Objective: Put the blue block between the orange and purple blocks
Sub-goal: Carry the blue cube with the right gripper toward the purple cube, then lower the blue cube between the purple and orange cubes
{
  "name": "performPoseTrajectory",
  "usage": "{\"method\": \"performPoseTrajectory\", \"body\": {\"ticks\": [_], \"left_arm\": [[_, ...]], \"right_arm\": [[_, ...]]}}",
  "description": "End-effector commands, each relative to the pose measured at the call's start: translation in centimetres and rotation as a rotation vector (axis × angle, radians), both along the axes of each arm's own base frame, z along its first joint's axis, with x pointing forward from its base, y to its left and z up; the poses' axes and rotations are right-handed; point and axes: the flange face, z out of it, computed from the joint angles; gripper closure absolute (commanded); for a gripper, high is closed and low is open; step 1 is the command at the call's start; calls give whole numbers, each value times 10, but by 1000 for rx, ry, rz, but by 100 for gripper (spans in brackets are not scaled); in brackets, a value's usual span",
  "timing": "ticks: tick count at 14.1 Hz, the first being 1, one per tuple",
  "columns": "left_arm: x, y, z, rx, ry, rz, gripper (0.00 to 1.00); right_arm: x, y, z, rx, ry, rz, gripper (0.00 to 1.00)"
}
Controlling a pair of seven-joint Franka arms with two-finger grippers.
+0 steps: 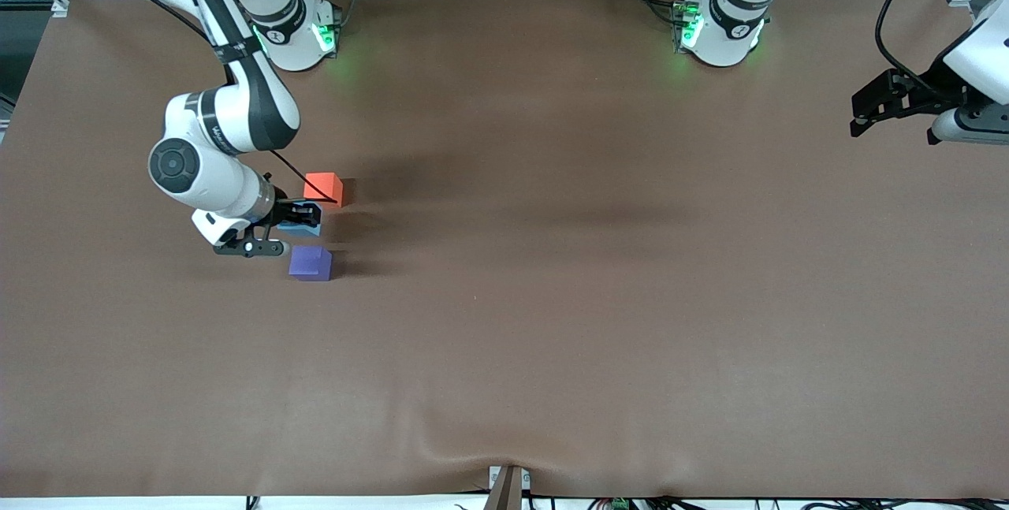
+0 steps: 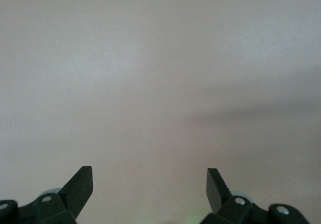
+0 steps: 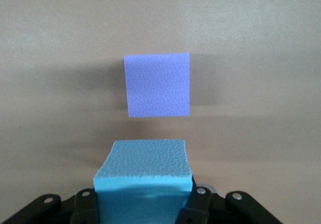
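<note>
My right gripper is shut on the blue block, a light sky-blue cube, and holds it low over the table, in the gap between the orange block and the purple block. In the right wrist view the blue block sits between the fingers of the gripper, with the purple block just ahead of it. The orange block is out of that view. My left gripper waits open and empty at the left arm's end of the table; its wrist view shows only bare table.
The brown table cover is flat, with a small wrinkle at its edge nearest the front camera. Both arm bases stand along the edge farthest from that camera.
</note>
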Motion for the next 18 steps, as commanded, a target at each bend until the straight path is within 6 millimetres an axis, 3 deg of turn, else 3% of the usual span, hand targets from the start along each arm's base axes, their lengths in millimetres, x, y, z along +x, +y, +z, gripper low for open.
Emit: {"method": "performPoseTrajectory", "body": {"ticks": [1,8,18], "left_arm": [[-1,0,6,-14,7,6,0],[-1,0,5,-15,9,6,0],[-1,0,5,-15,9,6,0]], "right_arm": [[-3,5,-20,-15,-8,9,100],[-16,2,-51,-21,-20,8,100],[-20,2,-80,-24,-36,10,100]]}}
